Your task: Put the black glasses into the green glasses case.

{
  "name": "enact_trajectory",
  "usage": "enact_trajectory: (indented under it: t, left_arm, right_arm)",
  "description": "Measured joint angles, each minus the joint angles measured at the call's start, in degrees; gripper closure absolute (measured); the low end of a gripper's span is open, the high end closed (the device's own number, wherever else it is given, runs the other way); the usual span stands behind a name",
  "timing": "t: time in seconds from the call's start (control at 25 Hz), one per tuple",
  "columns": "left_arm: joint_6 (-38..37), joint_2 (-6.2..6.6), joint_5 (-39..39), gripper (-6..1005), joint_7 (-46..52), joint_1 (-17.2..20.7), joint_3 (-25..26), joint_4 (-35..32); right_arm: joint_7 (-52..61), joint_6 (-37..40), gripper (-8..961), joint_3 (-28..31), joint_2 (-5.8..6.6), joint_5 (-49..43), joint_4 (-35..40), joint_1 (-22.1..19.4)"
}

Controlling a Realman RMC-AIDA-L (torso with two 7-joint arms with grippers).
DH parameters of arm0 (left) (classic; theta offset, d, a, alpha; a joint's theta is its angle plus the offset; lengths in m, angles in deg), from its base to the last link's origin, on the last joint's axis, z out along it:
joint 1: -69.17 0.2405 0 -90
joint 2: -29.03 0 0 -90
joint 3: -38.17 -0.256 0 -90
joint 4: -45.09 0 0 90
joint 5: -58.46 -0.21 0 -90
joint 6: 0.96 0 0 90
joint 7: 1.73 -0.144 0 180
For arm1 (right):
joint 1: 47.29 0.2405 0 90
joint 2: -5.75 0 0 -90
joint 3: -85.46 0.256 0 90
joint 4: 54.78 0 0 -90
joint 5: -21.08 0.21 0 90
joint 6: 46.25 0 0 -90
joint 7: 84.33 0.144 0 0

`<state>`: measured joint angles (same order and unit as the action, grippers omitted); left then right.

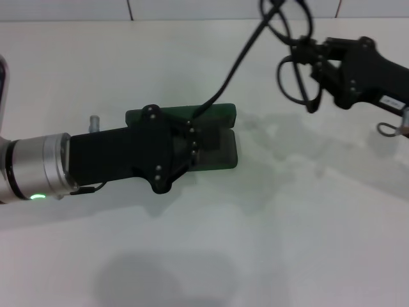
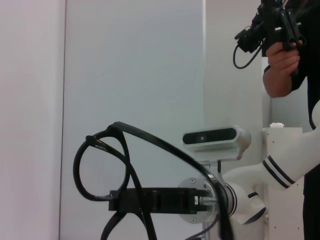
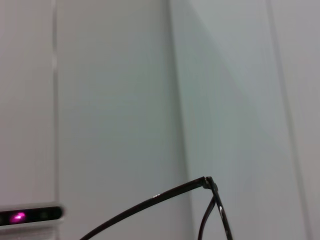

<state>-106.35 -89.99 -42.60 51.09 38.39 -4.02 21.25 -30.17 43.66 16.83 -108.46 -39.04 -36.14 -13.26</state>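
Head view: right gripper (image 1: 314,62) at 2 o'clock is pinching the glasses (image 1: 295,77) by the frame, raised off the table (image 1: 287,224). Left gripper (image 1: 195,142) is reaching over the case (image 1: 220,137) at centre; its fingers are shut.

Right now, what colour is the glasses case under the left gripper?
Dark green case, clearest in the head view.

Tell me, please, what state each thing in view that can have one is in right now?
black glasses: one temple folded, the other out, held off the table by the right gripper.
green glasses case: open on the table, nothing visible inside.
right gripper: shut on the glasses.
left gripper: at the case; fingers shut.
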Motion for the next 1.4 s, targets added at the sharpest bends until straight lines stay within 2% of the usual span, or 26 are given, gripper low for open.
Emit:
enact_trajectory:
  t: [0.2,0.4,0.68,0.84,1.08,1.4]
  left_arm:
    - [0.04,0.26,-0.38,986,0.45,-0.04,0.00,-0.04]
    - [-1.76,0.59,0.02,987,0.63,-0.02,0.33,-0.20]
    - [-3.26,0.72,0.26,987,0.75,-1.09,0.59,-0.24]
    - [-3.28,0.71,0.29,987,0.76,-1.43,0.49,-0.24]
    - [-3.31,0.42,0.32,986,0.78,-1.48,0.28,-0.21]
    - [-3.22,-0.01,0.11,987,0.80,-1.56,0.26,0.09]
  right_arm:
    - [-0.01,-0.96,826,1.67,0.67,0.13,-0.39,-1.59]
    - [-0.03,-4.20,824,2.36,0.79,-0.38,-0.67,-1.92]
    - [-0.12,-5.38,822,2.00,-0.99,-6.38,-0.60,-0.69]
    - [0.09,-5.98,820,0.47,-1.57,-8.47,-0.80,0.63]
    - [0.14,-5.87,818,-2.77,-1.73,-8.65,-0.86,2.21]
    - [0.84,-4.02,815,-2.93,-1.81,-8.11,-0.35,3.01]
